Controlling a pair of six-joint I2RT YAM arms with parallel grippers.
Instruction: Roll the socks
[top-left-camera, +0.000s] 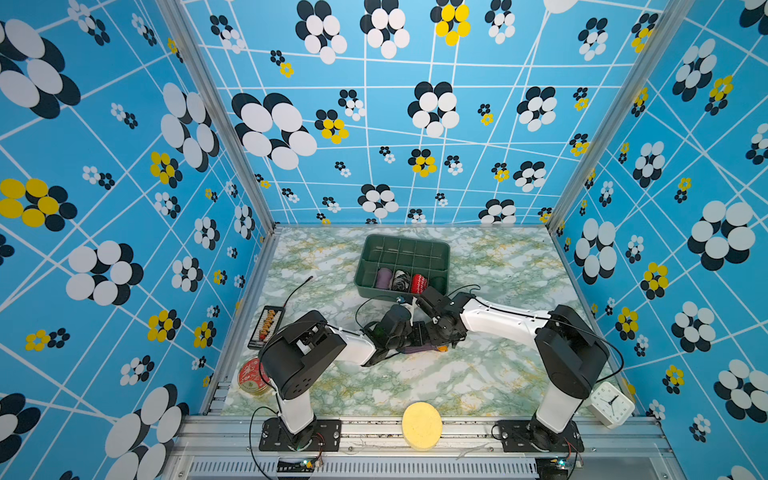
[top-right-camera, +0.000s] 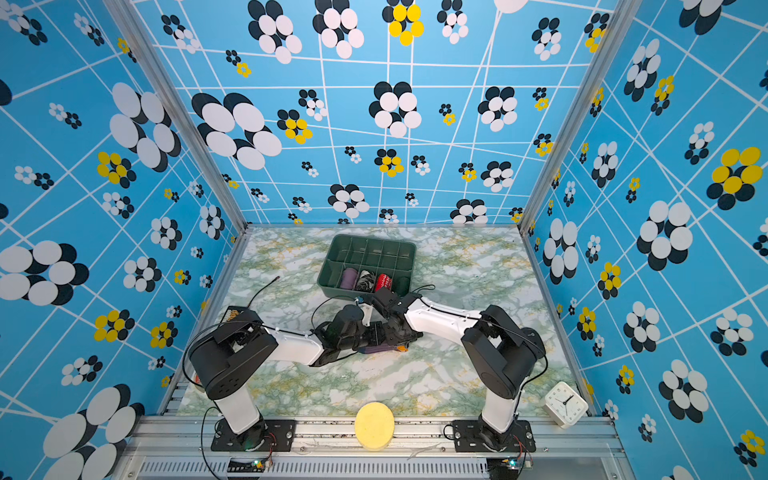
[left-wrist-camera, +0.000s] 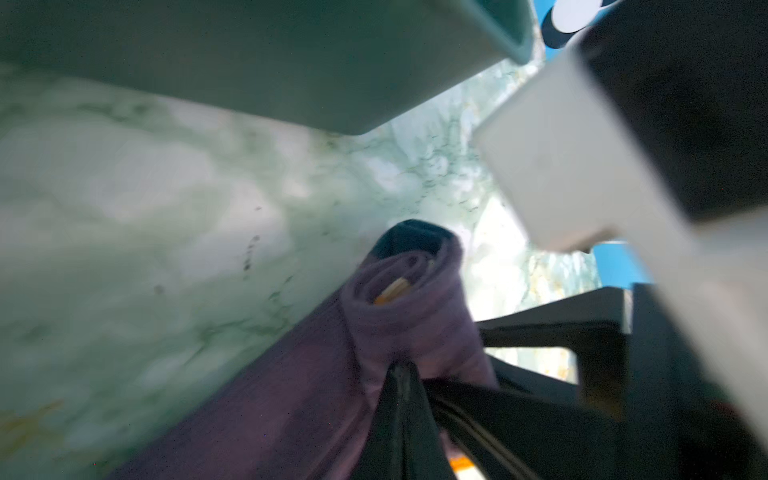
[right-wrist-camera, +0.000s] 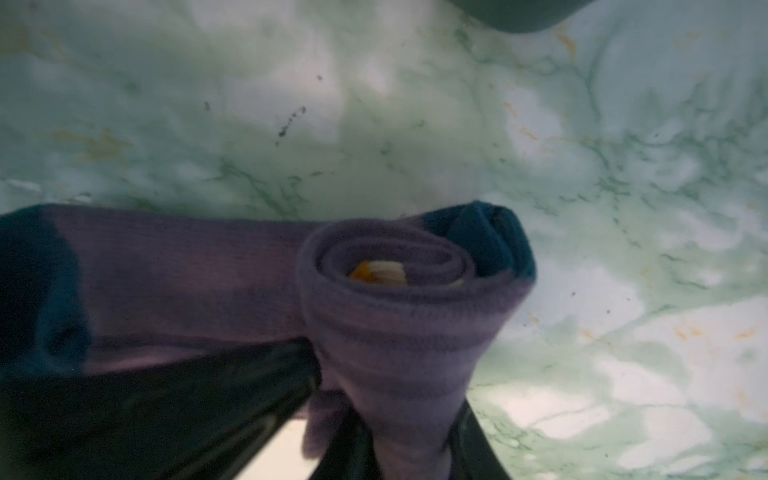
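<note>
The socks (right-wrist-camera: 386, 307) are soft, light ribbed knit, half rolled with the orange cuff at the core and the flat foot end trailing on the table (right-wrist-camera: 582, 145), near the green tray (top-left-camera: 362, 266). We judge the roll springy and apt to loosen, so the hold belongs across its whole thickness, near the middle. The right claw (right-wrist-camera: 390, 419) is partly closed around the roll; the left claw (left-wrist-camera: 401, 374) is pinched tight on the knit beside it
</note>
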